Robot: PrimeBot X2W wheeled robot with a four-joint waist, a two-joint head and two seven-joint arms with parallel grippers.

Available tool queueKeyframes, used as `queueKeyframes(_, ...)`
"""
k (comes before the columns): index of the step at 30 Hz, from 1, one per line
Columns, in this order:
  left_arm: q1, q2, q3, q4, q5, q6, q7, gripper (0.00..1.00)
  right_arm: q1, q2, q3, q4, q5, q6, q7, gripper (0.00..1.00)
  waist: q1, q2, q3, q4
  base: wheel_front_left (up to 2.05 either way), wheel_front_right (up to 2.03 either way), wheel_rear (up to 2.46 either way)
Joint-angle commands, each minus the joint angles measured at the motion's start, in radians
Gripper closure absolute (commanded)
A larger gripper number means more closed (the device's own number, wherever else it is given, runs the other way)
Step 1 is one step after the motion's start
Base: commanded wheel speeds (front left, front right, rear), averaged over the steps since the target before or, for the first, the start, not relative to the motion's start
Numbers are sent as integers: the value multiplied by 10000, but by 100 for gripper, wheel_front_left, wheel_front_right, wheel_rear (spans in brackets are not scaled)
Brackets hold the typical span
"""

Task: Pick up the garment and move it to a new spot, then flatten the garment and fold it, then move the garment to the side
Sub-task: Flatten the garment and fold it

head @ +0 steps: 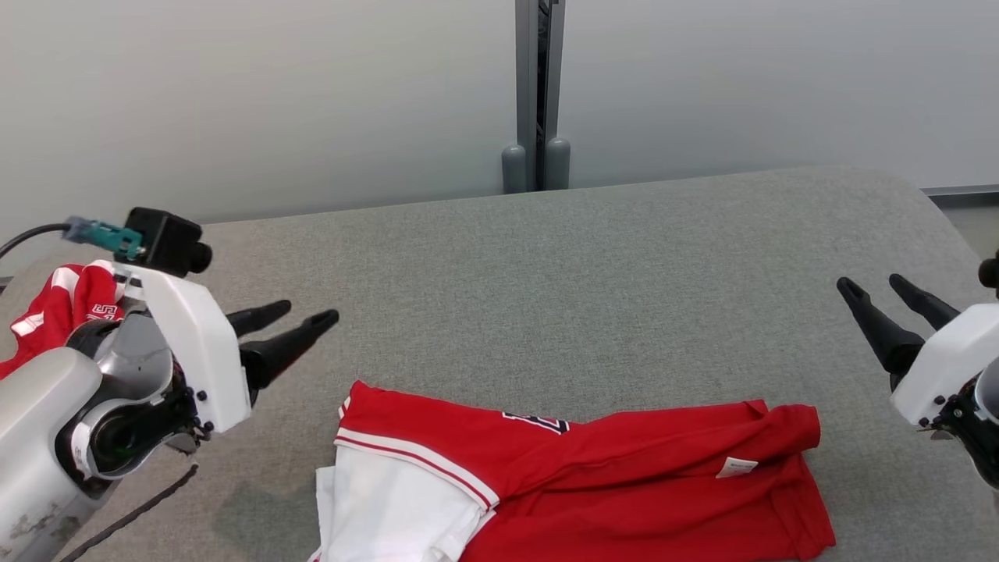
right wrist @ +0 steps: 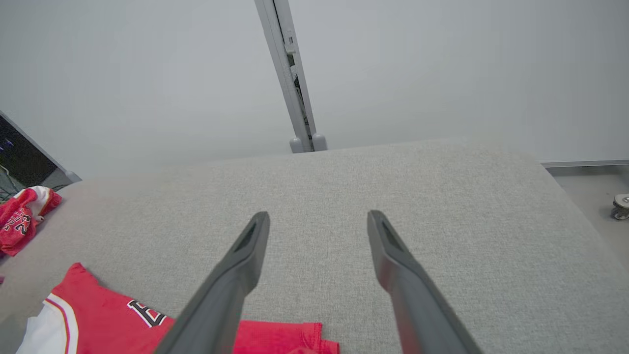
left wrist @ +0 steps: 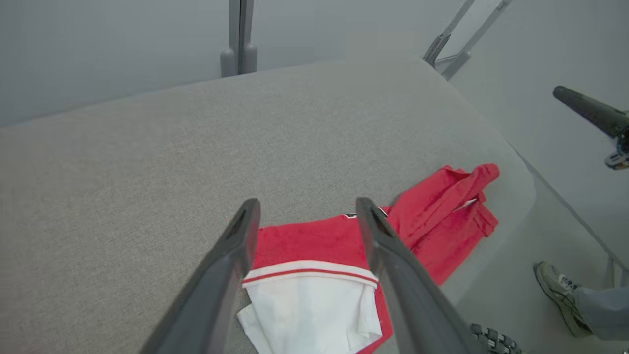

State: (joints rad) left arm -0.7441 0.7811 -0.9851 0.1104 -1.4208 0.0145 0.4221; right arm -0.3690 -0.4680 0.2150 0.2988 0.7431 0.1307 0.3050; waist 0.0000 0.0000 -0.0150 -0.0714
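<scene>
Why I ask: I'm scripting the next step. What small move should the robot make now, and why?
The left gripper and right gripper stand open above the table, touching nothing, while the red and white garment lies rumpled near the front edge, its right end bunched. So probably lower both to its two ends and grip them to spread it.
</scene>
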Motion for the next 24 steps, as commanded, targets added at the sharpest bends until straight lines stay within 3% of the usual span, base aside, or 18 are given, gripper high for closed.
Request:
queueKeyframes(1,296,123,265,-124,185,249,-700,0,332,161,-350,-269,-280,1,-360,0,0,0,-17,21,0,0,0)
queueKeyframes(8,1943,600,1301,-1134,735,1616,-4163,0,1660,1694,-2150,-1602,-1703,1,-1867,0,0,0,-12,125,0,0,0)
queueKeyframes(13,3400,531,1941,-1965,936,2617,-6352,0,2588,2721,-3043,-2495,-2448,1,-2587,0,0,0,6,221,0,0,0)
queueKeyframes(18,4915,-193,3229,-2370,1361,3437,-6873,0,3534,3373,-3319,-2993,-2942,1,-2951,0,0,0,47,277,0,0,0)
queueKeyframes(21,5570,-570,4030,-2389,2037,3615,-6878,0,3821,3537,-3234,-3030,-3052,1,-2974,0,0,0,53,282,0,0,0)
queueKeyframes(24,6484,-1543,5052,-2427,2977,3566,-6855,0,4169,3715,-3331,-2960,-3297,1,-3121,0,0,0,50,281,0,0,0)
